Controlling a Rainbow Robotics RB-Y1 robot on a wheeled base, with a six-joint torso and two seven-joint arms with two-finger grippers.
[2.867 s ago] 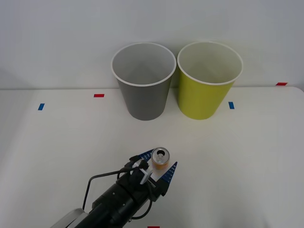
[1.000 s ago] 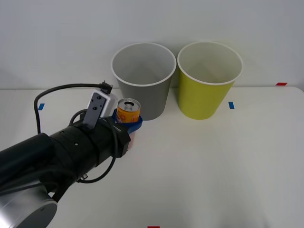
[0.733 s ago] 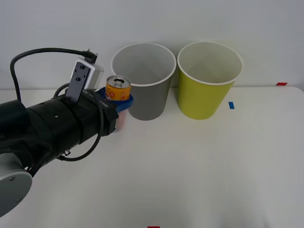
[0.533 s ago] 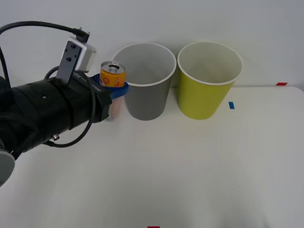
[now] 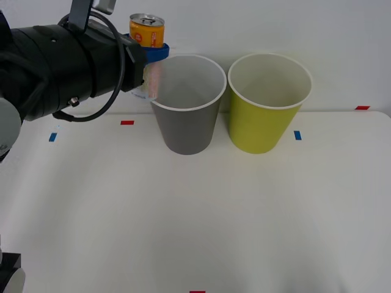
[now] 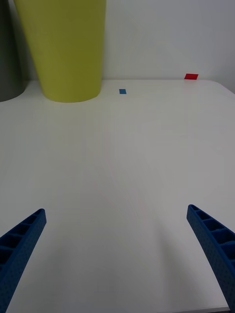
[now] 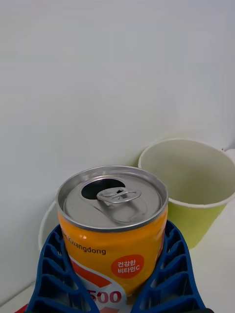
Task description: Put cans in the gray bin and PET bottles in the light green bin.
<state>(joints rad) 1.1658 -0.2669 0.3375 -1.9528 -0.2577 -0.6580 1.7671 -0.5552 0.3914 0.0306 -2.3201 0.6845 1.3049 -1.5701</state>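
Observation:
My left gripper (image 5: 149, 49) is shut on the orange and white can (image 5: 146, 30), held upright and high, just left of and above the gray bin's (image 5: 185, 122) white rim. The left wrist view shows the can (image 7: 113, 222) with its silver top and open pull-tab between my blue fingers (image 7: 172, 264), with the light green bin (image 7: 193, 190) behind it. The light green bin (image 5: 269, 107) stands right of the gray bin at the back of the white table. My right gripper (image 6: 117, 249) is open low over bare table, with the light green bin (image 6: 63, 49) ahead of it.
Small red and blue tape marks (image 5: 127, 122) dot the white table (image 5: 214, 213); a blue mark (image 5: 297, 135) sits right of the light green bin. A white wall rises directly behind the bins.
My left arm has lifted the can from the table's front middle, carried it back and left, then up well above the gray bin's rim height. The bins have not moved.

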